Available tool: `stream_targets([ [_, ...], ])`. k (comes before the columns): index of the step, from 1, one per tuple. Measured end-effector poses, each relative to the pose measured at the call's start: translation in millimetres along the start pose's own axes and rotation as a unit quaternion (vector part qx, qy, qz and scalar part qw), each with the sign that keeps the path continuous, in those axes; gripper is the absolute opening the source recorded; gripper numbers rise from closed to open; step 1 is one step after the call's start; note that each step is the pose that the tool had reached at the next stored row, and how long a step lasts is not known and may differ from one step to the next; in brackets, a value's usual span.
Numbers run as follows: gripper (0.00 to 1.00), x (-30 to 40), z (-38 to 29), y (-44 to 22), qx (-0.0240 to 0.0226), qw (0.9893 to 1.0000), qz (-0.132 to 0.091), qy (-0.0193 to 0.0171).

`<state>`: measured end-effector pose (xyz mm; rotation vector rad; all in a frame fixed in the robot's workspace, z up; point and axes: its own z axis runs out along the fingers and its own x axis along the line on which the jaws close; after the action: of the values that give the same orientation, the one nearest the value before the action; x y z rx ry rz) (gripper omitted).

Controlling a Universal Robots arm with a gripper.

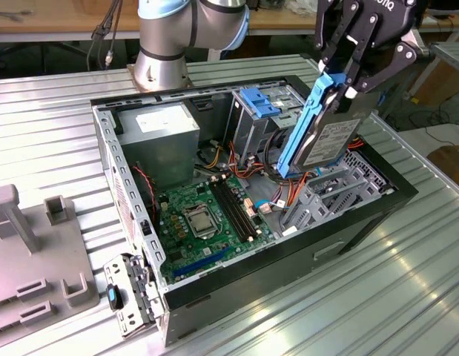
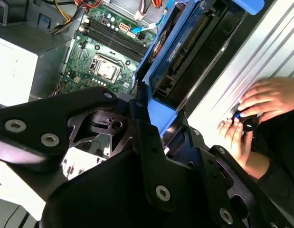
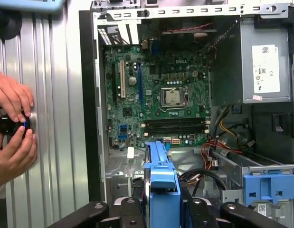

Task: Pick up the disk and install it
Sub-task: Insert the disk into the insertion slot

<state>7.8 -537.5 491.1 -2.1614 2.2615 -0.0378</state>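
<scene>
clamping the disk (image 1: 329, 141) on edge above the cage (image 1: 329, 194) at the exterior view's right, the gripper (image 1: 346, 78) likely needs it squared first.

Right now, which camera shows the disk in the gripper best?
The exterior view: the disk shows whole, tilted on edge above the case, clamped in the gripper. The second wrist view sees its side close up, the first wrist view its blue frame end-on.

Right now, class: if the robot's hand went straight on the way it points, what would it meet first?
Likely the grey drive cage in the open case. The hand points down into it, shut on the disk, whose lower end leads, close above the cage. Depth is unclear.
</scene>
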Motion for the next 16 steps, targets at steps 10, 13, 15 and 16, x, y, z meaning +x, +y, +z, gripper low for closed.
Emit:
stream_targets([
  [10,0.37,7.6,9.3,-27.2,0.0,1.0,0.0,0.0006],
  [13,0.37,9.8,12.3,-38.1,0.0,1.0,0.0,0.0005],
  [15,0.37,13.5,19.4,-59.9,0.0,1.0,-0.003,0.0005],
  [16,0.37,15.7,24.0,-61.5,-0.0001,0.9999,0.011,0.001],
])
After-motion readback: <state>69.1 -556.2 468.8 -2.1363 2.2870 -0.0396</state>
